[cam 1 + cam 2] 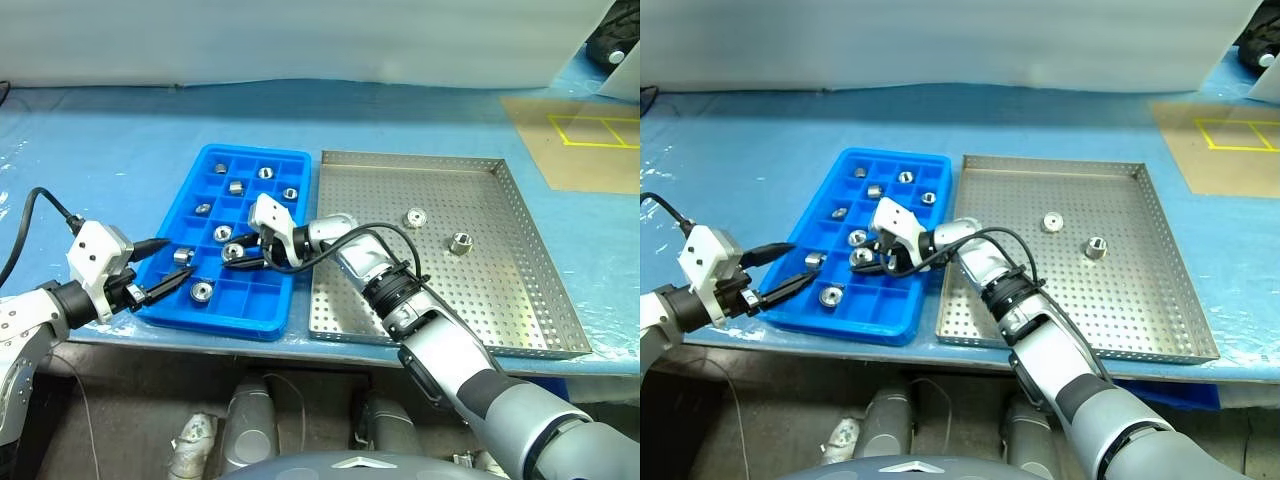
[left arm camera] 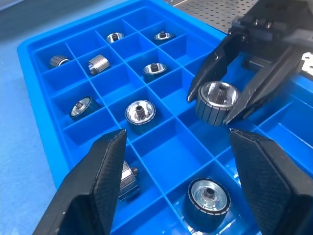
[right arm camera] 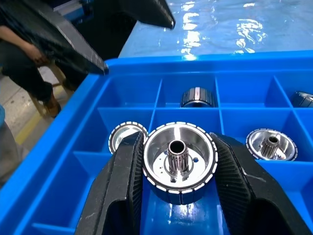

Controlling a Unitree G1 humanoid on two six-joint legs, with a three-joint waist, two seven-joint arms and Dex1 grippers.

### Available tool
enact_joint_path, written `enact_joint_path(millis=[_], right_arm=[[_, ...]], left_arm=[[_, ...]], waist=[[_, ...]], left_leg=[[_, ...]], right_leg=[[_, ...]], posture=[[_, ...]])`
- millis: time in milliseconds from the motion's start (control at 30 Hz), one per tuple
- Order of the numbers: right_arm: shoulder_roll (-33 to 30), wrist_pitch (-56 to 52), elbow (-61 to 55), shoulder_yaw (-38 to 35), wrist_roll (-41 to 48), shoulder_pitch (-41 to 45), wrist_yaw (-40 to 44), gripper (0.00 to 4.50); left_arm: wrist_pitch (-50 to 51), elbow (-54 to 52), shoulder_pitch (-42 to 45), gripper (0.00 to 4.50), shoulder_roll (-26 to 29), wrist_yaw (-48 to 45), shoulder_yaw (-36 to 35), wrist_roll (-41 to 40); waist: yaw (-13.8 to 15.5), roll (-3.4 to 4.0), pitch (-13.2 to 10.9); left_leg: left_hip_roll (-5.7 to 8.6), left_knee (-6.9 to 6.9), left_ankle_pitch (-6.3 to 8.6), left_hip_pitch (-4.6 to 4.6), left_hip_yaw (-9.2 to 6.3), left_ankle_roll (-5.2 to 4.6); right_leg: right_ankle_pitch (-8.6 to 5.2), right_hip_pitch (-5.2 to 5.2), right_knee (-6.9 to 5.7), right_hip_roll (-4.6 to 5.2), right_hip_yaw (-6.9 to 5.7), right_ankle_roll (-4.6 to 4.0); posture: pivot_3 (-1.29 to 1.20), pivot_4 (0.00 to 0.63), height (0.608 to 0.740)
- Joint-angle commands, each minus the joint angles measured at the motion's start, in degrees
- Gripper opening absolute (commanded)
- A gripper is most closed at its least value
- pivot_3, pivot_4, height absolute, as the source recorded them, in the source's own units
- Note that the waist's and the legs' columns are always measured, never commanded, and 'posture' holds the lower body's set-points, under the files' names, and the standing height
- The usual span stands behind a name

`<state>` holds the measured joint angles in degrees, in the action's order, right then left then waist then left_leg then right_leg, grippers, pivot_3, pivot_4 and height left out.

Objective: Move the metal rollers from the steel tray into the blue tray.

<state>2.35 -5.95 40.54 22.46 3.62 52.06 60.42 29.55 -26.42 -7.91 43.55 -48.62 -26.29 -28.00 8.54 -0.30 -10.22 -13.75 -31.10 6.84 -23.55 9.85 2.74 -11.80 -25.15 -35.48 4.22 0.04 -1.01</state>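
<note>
The right claw is clamped on one of the metal rollers, its two black fingers pressing the roller's ribbed sides so the flat face with the centre hub faces outward; held that way, the piece can probably be let down squarely into a cell. It hangs just above the blue tray, over a compartment in the middle rows, with filled cells on either side of it. The left claw stands near the tray's near left corner with its fingers apart and nothing between them, pointing across the grid toward the held roller, seemingly kept out of the way. Several rollers already sit one to a compartment in the blue tray. Two more, a roller and another, lie on the perforated floor of the steel tray, well apart from both claws. Both trays rest side by side on the blue tabletop.
</note>
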Motion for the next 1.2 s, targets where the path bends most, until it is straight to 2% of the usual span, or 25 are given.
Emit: enact_joint_path(millis=[33, 133, 267, 400, 533, 767, 967, 1100, 1200], right_arm=[[0.18, 1.06, -1.21, -0.59, 0.31, -0.74, 1.45, 2.67], [0.04, 0.12, -0.65, -2.02, -0.67, -0.11, -1.99, 3.61], [-1.05, -1.53, -2.54, -4.24, 0.28, 0.12, -3.09, 3.61], [-5.08, -3.26, -7.66, -7.57, 0.97, -0.5, -4.93, 3.61], [-10.44, -6.09, -13.02, -11.6, 1.32, -1.89, -8.35, 3.61], [-20.68, -11.93, -22.16, -18.36, 1.62, -7.56, -13.75, 3.61], [-28.34, -16.82, -30.2, -24.54, 3.06, -14.89, -17.84, 3.61], [-29.56, -19.45, -35.4, -26.18, 3.54, -19.15, -20.14, 3.61], [-29.92, -20.04, -35.79, -26.63, 3.15, -21.63, -22.13, 3.61]], left_arm=[[0.32, -1.82, 1.13, 3.51, 0.62, 0.69, 0.34, -1.25], [0.44, -0.87, 3.66, 3.51, 1.26, 0.15, 2.1, -1.56], [0.12, 1.07, 8.06, 3.51, 1.58, -0.74, 5.86, -1.56], [-1.24, 5.91, 16.3, 3.51, 0.45, -2.67, 12.72, -0.66], [-5.15, 14.24, 26.16, 3.51, -3.38, -5.35, 21.06, 2.19], [-12.3, 28.25, 39.79, 3.51, -12.12, -12.22, 31.48, 6.15], [-17.21, 37.74, 46.02, 3.51, -18.09, -17.66, 35.55, 8.05], [-19.09, 41.1, 47.34, 3.51, -19.9, -19.8, 36.21, 8.88], [-20.04, 42.87, 47.87, 3.51, -20.95, -20.84, 36.47, 9.42]], waist=[[0.07, 0.0, 0.0], [0.09, -0.01, 0.01], [0.03, -0.01, 0.01], [0.05, -0.01, 0.01], [-0.63, -0.02, 0.02], [-4.28, -0.07, 0.05], [-6.89, -0.08, 0.05], [-9.21, -0.07, 0.05], [-9.45, -0.07, 0.05]], left_leg=[[0.0, 0.01, -0.01, 0.0, 0.0, 0.01], [0.01, 0.02, -0.02, 0.01, 0.0, 0.04], [0.02, 0.0, -0.05, 0.03, 0.0, 0.07], [0.03, -0.06, -0.08, 0.04, 0.01, 0.12], [0.05, -0.19, -0.16, 0.06, 0.03, 0.25], [0.05, -0.29, -0.34, 0.02, 0.04, 0.49], [0.08, -0.32, -0.25, 0.06, 0.16, 0.33], [0.05, -0.38, -0.2, 0.19, 0.22, 0.24], [0.03, -0.44, -0.09, 0.37, 0.22, 0.05]], right_leg=[[0.0, -0.01, 0.0, -0.01, 0.0, 0.0], [0.01, -0.01, 0.0, -0.01, 0.02, -0.01], [0.01, 0.0, -0.06, -0.01, 0.02, -0.02], [0.01, 0.0, -0.18, 0.0, 0.03, -0.02], [0.03, 0.04, -0.26, 0.0, 0.07, 0.0], [0.06, 0.05, -0.21, -0.06, 0.15, -0.01], [0.06, 0.06, -0.14, -0.07, 0.29, 0.0], [0.06, 0.08, -0.18, -0.18, 0.46, -0.01], [0.06, 0.23, -0.19, -0.23, 0.53, -0.01]], posture=[[0.28, 0.15, 0.74], [0.23, 0.15, 0.74], [0.18, 0.15, 0.74], [0.05, 0.15, 0.74], [-0.07, 0.15, 0.74], [-0.24, 0.15, 0.74], [-0.37, 0.15, 0.74], [-0.42, 0.15, 0.74], [-0.44, 0.15, 0.74]])
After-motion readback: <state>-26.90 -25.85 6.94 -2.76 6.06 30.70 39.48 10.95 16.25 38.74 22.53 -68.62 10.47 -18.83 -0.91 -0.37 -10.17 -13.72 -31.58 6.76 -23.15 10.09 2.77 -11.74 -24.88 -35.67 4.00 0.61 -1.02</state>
